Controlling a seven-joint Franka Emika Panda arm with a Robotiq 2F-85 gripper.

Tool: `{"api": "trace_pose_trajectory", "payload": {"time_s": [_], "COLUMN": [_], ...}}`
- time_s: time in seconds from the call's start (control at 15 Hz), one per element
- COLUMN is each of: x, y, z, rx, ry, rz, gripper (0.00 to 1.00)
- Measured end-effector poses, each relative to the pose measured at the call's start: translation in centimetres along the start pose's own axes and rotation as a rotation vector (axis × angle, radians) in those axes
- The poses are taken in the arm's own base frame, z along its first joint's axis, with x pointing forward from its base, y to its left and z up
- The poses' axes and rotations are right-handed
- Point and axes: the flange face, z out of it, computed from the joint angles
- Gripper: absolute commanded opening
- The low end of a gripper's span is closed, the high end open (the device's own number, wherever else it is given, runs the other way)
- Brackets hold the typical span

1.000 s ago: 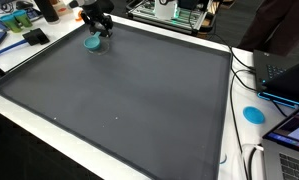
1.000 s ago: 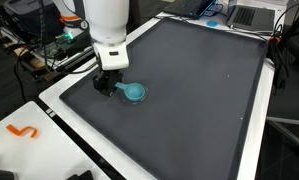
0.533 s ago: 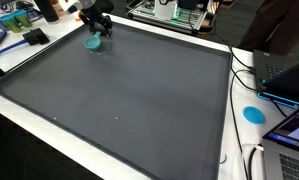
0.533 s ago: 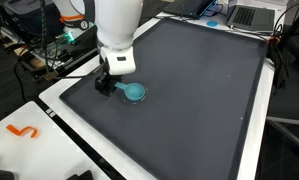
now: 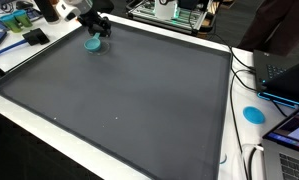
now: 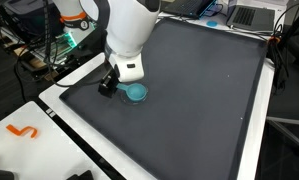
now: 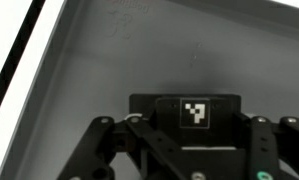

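Since your hand (image 6: pixel 111 87) hangs low, right next to the little blue-green bowl (image 6: pixel 137 93), its dark fingers are down by the bowl's side. You cannot tell from any view if they are apart or pinched together. The bowl is held up by its handle end in the hand. It is at the far left corner of the mat in the first exterior view, close to the white edge of the bench (image 6: pixel 67 106). The wrist view shows the mat, the top of the hand and a black block with a white marker between the fingers, so the fingertips are hidden.
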Motion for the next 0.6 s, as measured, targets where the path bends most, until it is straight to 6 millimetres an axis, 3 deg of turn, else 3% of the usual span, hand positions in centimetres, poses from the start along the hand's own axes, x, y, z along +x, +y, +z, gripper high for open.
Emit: {"api": "trace_pose_trajectory", "payload": {"time_s": [0.6], "x": [1.09], "y": [0.22], "z": [-0.07], "rx": [-0.036], "ry": [-0.061], "rz": [-0.053], "gripper": [0.28]}}
